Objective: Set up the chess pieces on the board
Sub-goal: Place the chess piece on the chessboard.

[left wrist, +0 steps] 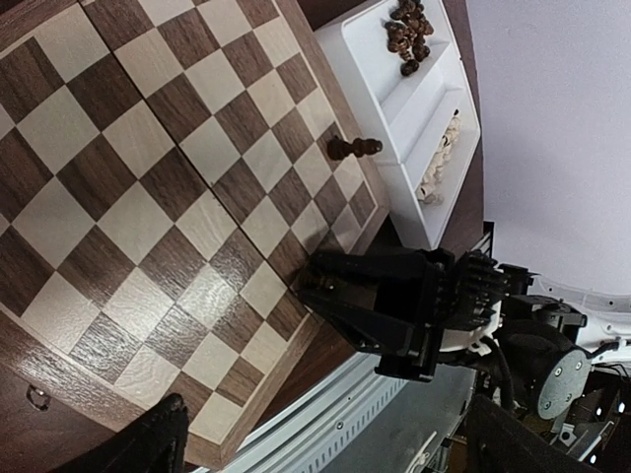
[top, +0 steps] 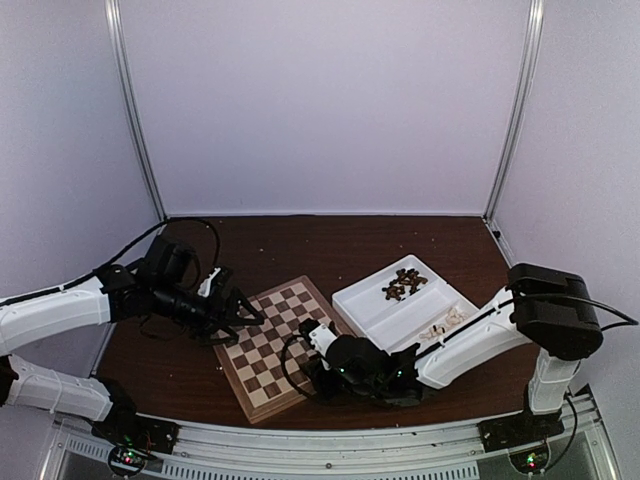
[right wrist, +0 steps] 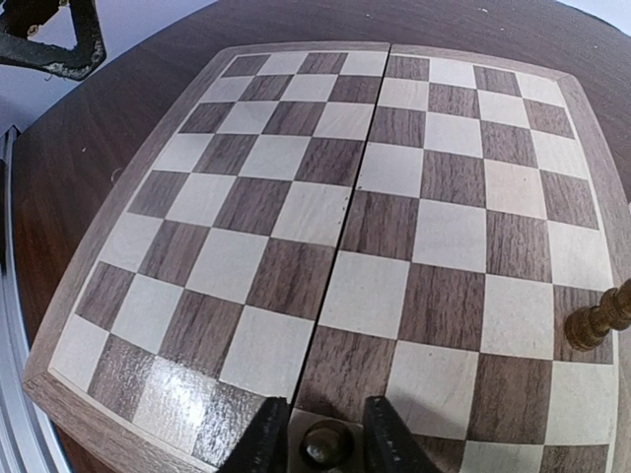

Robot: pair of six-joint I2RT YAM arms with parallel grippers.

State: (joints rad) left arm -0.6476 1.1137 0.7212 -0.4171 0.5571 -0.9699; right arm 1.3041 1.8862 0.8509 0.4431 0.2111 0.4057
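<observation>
The board (top: 262,365) lies between the arms, mostly bare. In the right wrist view my right gripper (right wrist: 327,441) straddles a dark chess piece (right wrist: 327,449) standing at the board's (right wrist: 394,197) near edge. A slim gap shows on each side of the piece, so the jaws stand slightly open. Another dark piece (right wrist: 595,321) stands at the right edge, also seen as an upright piece (left wrist: 353,148) in the left wrist view. My left gripper (top: 243,314) hovers wide open over the board's left side, with nothing between its fingers (left wrist: 158,439).
A white two-compartment tray (top: 365,305) sits right of the board. A heap of dark pieces (top: 404,284) fills its far part and cream pieces (top: 445,321) its near part. The metal frame rail (left wrist: 325,434) runs along the table's near edge.
</observation>
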